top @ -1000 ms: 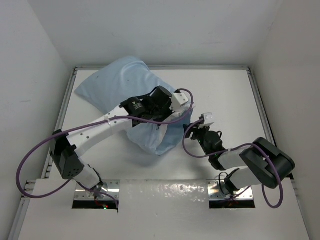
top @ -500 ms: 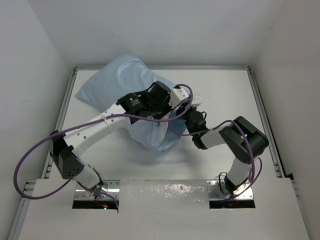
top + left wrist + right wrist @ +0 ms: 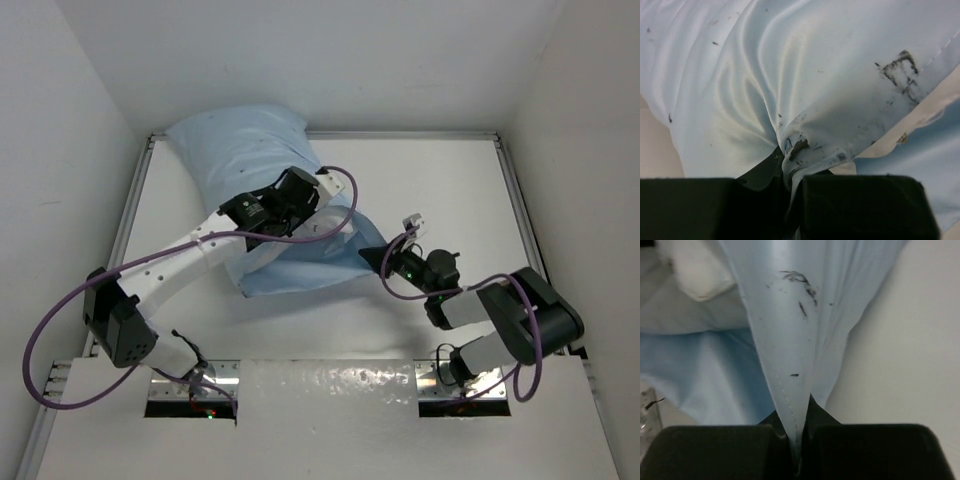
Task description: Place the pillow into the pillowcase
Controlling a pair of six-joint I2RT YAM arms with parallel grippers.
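Pillowcase [image 3: 250, 170] at centre-left was pinched by left gripper [image 3: 790, 182] and right gripper [image 3: 801, 440]; next, its mouth likely needed tugging over pillow [image 3: 695, 270].

The pillowcase [image 3: 250, 160] is thin light blue cloth with a soft sheen, wrinkled, stitched along the hem and smudged dark. The pillow [image 3: 695, 270] is matt white cloth. The table [image 3: 450, 190] looks smooth, matt white. The left gripper [image 3: 790, 182] has matt black, plastic-looking fingers.

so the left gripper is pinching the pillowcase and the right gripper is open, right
Not quite: the right gripper is also shut on the pillowcase, as the right wrist view shows. The left gripper is pinching it.
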